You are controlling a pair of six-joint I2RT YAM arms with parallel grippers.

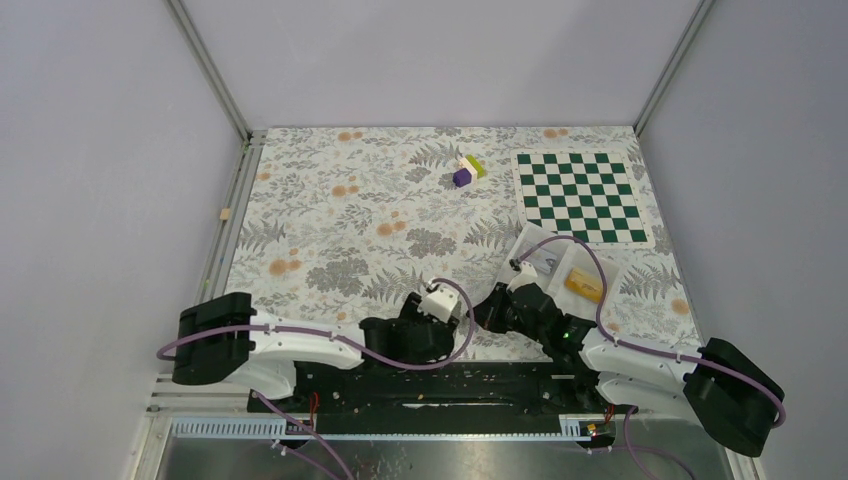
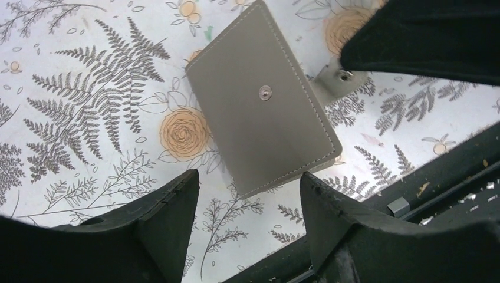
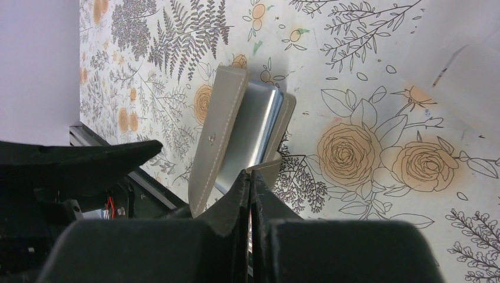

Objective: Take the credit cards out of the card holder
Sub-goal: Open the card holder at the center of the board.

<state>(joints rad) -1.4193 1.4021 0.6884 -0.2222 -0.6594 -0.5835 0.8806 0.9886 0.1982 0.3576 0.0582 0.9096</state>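
A checkered mat [image 1: 580, 197], small blocks [image 1: 467, 170] and perhaps a divided tray [image 1: 575, 258] lie apart.

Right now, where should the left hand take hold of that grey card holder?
Probably its near short edge, from the left hand side: the card holder is held up off the table, that edge is free, and the right hand pinches its strap.

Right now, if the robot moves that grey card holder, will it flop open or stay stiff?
Probably floppy at the fold: the card holder looks like soft stitched leather, and in the right wrist view its cover gapes. Its snap tab is undone, so it likely swings open. Thin and small, it's probably light.
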